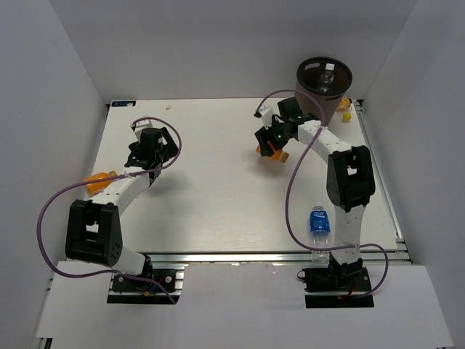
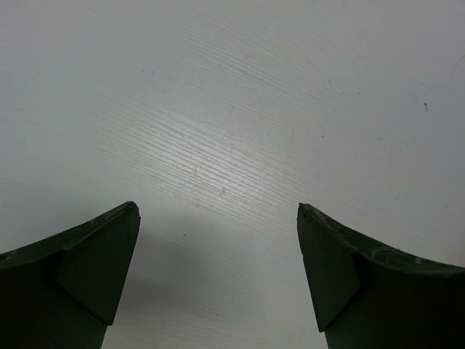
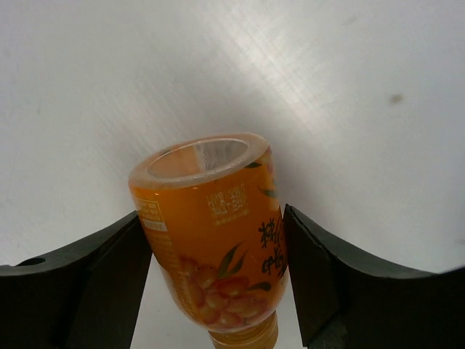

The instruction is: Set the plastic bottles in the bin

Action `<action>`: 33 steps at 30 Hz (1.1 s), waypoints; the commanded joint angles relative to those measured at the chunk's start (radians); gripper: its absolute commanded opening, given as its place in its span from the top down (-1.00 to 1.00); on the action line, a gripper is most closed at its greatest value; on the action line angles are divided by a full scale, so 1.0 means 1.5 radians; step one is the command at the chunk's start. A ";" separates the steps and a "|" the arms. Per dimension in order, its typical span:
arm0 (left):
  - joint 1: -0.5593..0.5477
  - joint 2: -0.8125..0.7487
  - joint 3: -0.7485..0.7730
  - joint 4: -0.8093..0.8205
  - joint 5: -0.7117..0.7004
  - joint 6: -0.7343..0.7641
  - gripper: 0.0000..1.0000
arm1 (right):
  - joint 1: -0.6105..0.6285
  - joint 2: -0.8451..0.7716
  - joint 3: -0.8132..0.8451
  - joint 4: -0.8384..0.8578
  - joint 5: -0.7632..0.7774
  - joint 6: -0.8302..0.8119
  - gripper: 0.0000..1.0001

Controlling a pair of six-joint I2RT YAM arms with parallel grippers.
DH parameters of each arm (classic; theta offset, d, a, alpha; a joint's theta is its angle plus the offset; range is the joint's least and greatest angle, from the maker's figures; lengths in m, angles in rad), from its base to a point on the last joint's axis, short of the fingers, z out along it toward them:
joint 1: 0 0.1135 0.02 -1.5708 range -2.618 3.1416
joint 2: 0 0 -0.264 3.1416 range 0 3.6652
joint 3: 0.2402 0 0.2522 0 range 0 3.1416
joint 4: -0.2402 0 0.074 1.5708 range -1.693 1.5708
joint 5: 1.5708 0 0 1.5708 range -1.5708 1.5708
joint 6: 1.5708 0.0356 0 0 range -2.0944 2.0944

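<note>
Right gripper [image 3: 212, 215]: closed in on the orange bottle [image 3: 207, 254], one finger pressed to each side of its body, out over the white table [image 1: 218, 189] near the bin [image 1: 332, 107], to its left.
Orange bottle: on its side between the fingers, with its clear base pointing away from the wrist and its cap toward it. It hangs just above the table.
Left gripper [image 2: 218, 207]: jaws spread wide above the tabletop on the left side.
Clear bottle [image 1: 327, 76]: inside the bin, pale cap showing against the dark interior.
Blue-label bottle [image 1: 318, 221]: lying on the table just beside the right arm's lower link, well apart from the bin.
Bin: upright at the far right corner, with yellow bits [image 1: 347, 114] just beside it.
Orange object [image 1: 98, 182]: on the table against the left arm, partly hidden by it.
</note>
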 commanded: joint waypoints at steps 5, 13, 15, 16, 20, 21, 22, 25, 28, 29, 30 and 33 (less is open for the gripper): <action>-0.003 -0.012 0.029 -0.014 -0.021 0.002 -0.96 | -0.042 -0.200 0.057 0.278 0.144 0.139 0.49; -0.002 -0.026 0.023 0.002 -0.020 0.005 -0.96 | -0.168 -0.173 0.115 0.473 0.241 0.262 0.39; -0.003 -0.027 0.026 0.005 -0.016 0.004 -0.96 | -0.184 -0.131 0.189 0.473 0.220 0.272 0.39; -0.003 -0.026 0.026 0.009 -0.013 0.004 -0.96 | -0.192 -0.081 0.218 0.472 0.217 0.280 0.33; -0.003 -0.017 0.036 0.001 -0.010 0.001 -0.96 | -0.217 0.050 0.394 0.392 0.160 0.335 0.19; -0.002 -0.016 0.037 -0.001 -0.012 0.001 -0.96 | -0.219 0.062 0.414 0.380 0.138 0.347 0.13; -0.002 -0.016 0.038 -0.001 -0.013 0.001 -0.96 | -0.221 0.063 0.404 0.380 0.127 0.355 0.03; -0.002 -0.017 0.041 0.001 -0.015 0.000 -0.96 | -0.223 0.005 0.317 0.450 0.126 0.366 -0.73; -0.003 -0.010 0.062 -0.002 -0.010 -0.001 -0.96 | -0.224 -0.045 0.263 0.459 0.137 0.353 -0.79; -0.003 -0.006 0.069 0.001 -0.006 -0.002 -0.96 | -0.224 -0.055 0.263 0.452 0.134 0.345 -0.79; -0.003 -0.005 0.071 0.004 -0.002 -0.002 -0.96 | -0.223 -0.064 0.263 0.442 0.131 0.336 -0.79; -0.003 -0.002 0.073 0.011 0.011 -0.007 -0.96 | -0.223 -0.098 0.263 0.428 0.103 0.324 -0.79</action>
